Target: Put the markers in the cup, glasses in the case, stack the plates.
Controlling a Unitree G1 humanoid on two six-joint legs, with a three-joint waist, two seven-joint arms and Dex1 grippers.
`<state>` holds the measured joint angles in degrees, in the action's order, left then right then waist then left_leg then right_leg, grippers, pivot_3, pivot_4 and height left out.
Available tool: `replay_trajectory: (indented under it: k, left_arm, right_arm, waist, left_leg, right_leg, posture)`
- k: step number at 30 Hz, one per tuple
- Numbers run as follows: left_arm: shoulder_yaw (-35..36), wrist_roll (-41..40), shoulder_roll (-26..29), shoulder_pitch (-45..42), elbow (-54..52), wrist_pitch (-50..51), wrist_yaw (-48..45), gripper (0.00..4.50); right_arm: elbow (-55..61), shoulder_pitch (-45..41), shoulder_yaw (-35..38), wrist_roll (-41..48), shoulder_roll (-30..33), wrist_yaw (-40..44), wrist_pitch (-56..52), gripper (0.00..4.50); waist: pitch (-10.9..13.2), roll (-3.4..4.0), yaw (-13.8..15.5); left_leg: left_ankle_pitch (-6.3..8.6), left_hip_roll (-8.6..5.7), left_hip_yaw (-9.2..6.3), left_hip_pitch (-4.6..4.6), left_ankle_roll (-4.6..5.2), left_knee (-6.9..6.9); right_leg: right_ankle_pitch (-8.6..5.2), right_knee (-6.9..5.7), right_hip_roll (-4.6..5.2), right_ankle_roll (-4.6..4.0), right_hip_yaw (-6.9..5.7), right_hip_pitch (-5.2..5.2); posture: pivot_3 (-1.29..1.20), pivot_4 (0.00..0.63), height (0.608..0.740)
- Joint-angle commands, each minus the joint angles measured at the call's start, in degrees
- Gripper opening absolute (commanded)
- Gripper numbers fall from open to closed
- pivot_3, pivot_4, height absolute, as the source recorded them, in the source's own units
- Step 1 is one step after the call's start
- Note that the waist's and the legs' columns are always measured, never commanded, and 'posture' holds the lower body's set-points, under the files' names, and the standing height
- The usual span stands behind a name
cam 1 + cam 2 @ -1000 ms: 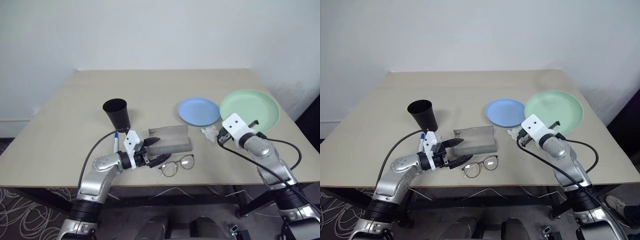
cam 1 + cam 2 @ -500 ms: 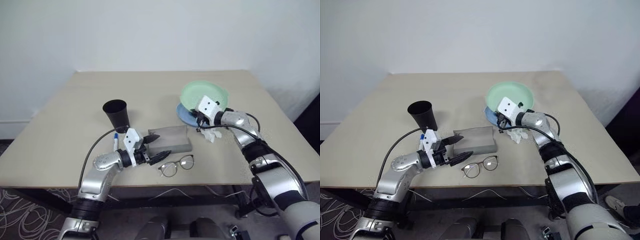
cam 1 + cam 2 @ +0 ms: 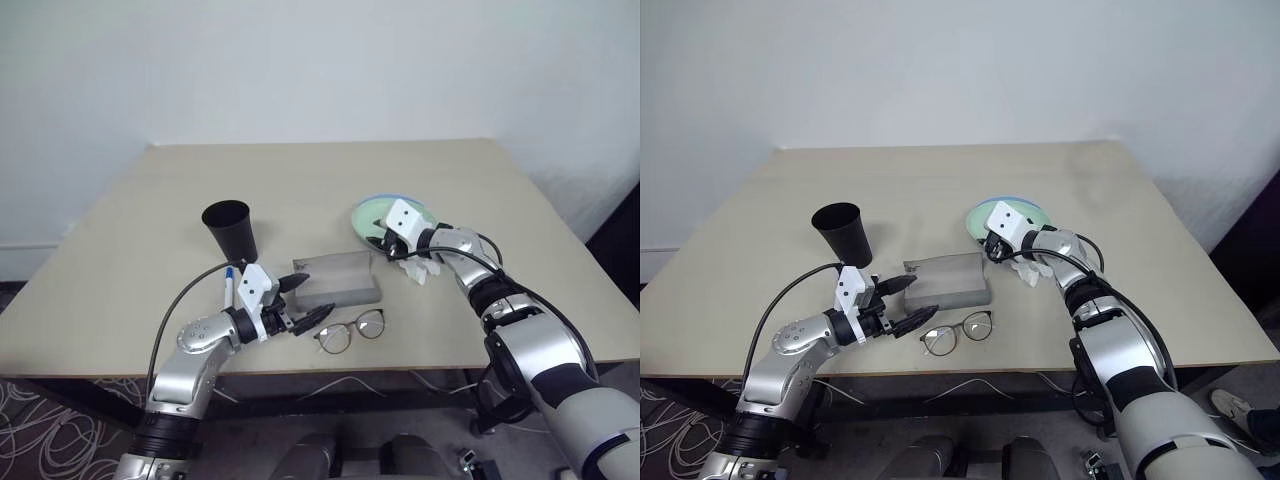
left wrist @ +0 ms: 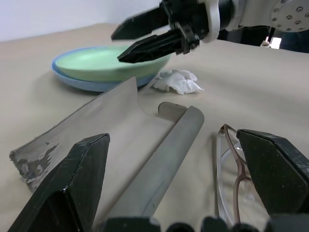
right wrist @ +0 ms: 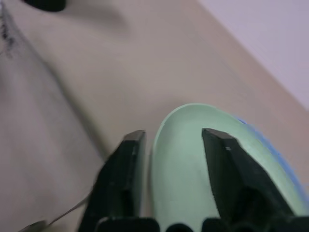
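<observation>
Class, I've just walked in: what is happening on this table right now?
The right end effector has its fingers open astride the rim of the mint green plate, which sits on the light blue plate. The left end effector is open by the grey case and the glasses. A marker lies beside the black cup, with a crumpled tissue near the plates.

blue plate [image 4: 72, 81] mostly hidden under green plate [image 4: 108, 62], marker [image 3: 230, 287] partly behind left arm
</observation>
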<state>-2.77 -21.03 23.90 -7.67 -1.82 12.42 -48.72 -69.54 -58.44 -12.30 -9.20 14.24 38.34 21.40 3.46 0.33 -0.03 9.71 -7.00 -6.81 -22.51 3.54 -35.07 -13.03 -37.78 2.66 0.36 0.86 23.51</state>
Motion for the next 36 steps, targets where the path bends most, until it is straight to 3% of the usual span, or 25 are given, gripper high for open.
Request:
replay_trajectory:
  k: [1,8,12,18,21,25,36]
  left_arm:
    - [1.2,-0.5,0.5,-1.0,-2.2,-0.5,0.1,4.50]
    - [1.0,-0.5,0.6,-1.9,-1.7,-0.5,-0.3,4.50]
    - [0.6,-0.5,0.5,-2.1,-1.3,-0.5,-0.7,4.50]
    - [0.1,-0.5,0.4,-2.7,-0.8,-0.4,-1.2,4.50]
    - [0.0,-0.4,0.4,-3.2,-0.3,-0.5,-1.5,4.50]
    - [0.0,-0.2,0.4,-3.6,0.1,-0.5,-1.8,4.50]
    - [0.2,-0.2,0.5,-3.3,-0.3,-0.4,-1.7,4.50]
  right_arm:
    - [1.2,-3.0,1.4,0.0,0.9,-0.7,2.5,1.97]
    - [8.8,0.1,3.1,2.6,4.6,4.7,1.9,1.97]
    - [22.5,8.8,3.7,5.3,9.9,12.9,-5.1,1.97]
    - [38.3,18.3,3.9,7.9,13.3,17.2,-19.0,1.97]
    - [40.3,20.5,4.4,7.6,13.6,15.6,-23.5,2.78]
    - [38.4,20.0,5.5,7.5,11.9,10.4,-28.9,4.18]
    - [29.6,16.2,6.0,7.3,8.3,2.3,-38.7,4.18]
  waist:
    - [0.0,0.00,0.0]
    - [0.0,0.03,0.0]
    - [0.0,0.01,0.3]
    - [0.0,0.04,0.0]
    - [0.0,0.05,0.0]
    - [0.0,0.04,0.1]
    - [0.0,0.04,0.1]
  left_leg:
    - [0.00,0.00,0.00,0.00,0.00,0.00]
    - [0.00,0.00,0.00,-0.02,0.00,0.01]
    - [0.00,0.00,-0.04,-0.02,0.00,0.00]
    - [0.01,-0.01,0.05,-0.14,0.01,-0.02]
    - [0.01,0.03,0.04,-0.11,0.01,-0.01]
    - [0.01,0.03,0.03,-0.11,0.01,-0.06]
    - [0.01,0.01,0.04,-0.14,0.02,-0.08]
  right_leg:
    - [0.00,0.00,0.00,0.00,0.01,0.00]
    - [0.00,0.02,0.01,0.00,0.01,0.02]
    - [-0.02,0.06,0.04,0.02,-0.02,-0.04]
    - [-0.10,0.00,0.12,-0.05,0.05,-0.02]
    - [-0.09,-0.03,0.12,-0.07,-0.01,-0.03]
    - [-0.10,-0.01,0.15,-0.08,-0.04,-0.04]
    - [-0.09,0.06,0.16,-0.06,-0.07,-0.02]
  posture:
    - [0.00,0.000,0.736]
    - [0.00,0.000,0.736]
    - [0.00,0.000,0.736]
    - [0.00,0.000,0.736]
    - [0.00,0.000,0.736]
    - [0.00,0.000,0.736]
    - [0.00,0.000,0.736]
